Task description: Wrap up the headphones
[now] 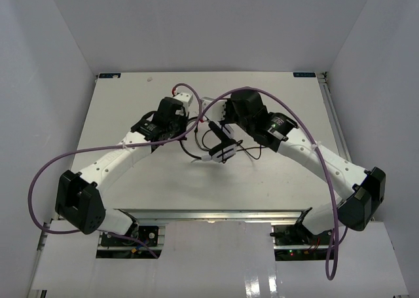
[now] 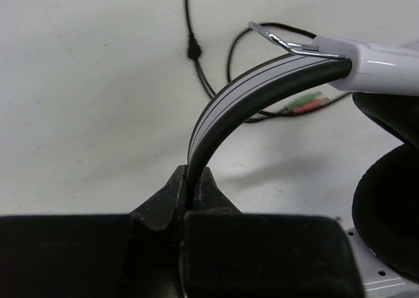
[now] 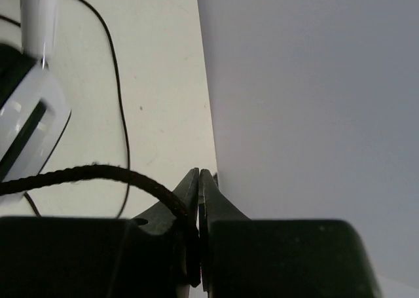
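Headphones (image 1: 221,150) sit caught between two robot arms near the middle of an off-white table (image 1: 124,95), inside a booth of plain pale walls (image 1: 52,62). The left gripper (image 2: 192,175) has its fingers pinched tight on the white, black-striped headband (image 2: 249,88), which arches up and to the right from the fingertips above the tabletop and ends in a glossy white arm with a bare metal slider. A black padded earcup (image 2: 393,200) fills the right edge of that wrist view.

The right gripper (image 3: 198,175) is likewise closed with no gap to speak of, its fingers nipping a dark braided cable (image 3: 78,173) that runs in from the left. A white earcup shell lies at the far left of that view, and a thinner run of the cable loops across the table beside it. The grey wall rises just to the right of those fingertips.

More dark cable trails loose on the table beyond the headband, a small lump along its length. It ends in a pink plug and a green one (image 2: 304,105) lying partly behind the band.

From above, thick purple cables (image 1: 275,98) swing off both arms and cross over the work area. Together with the two black wrists they hide most of the headband, so only one white-and-black earcup and some cable loops show clearly.
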